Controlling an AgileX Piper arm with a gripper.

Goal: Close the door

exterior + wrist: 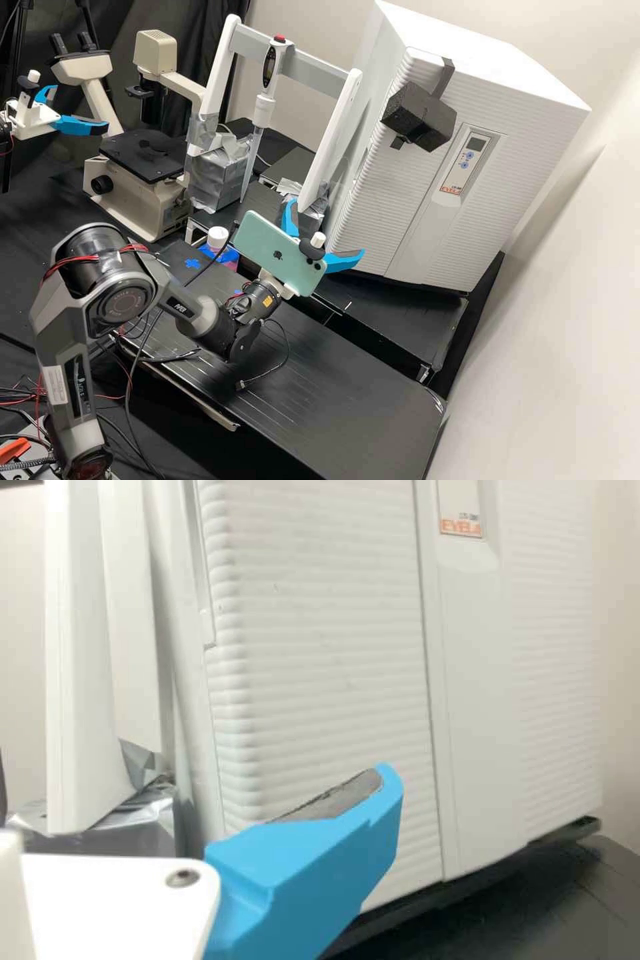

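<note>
So the white rack is right beside the white cabinet, tool spread open near both. Phone kinda blocks part of the tool's base tbh.

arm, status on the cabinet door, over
Gripper open, low by the cabinet; door looks shut; white upright beside the cabinet, near the jaws.
</note>
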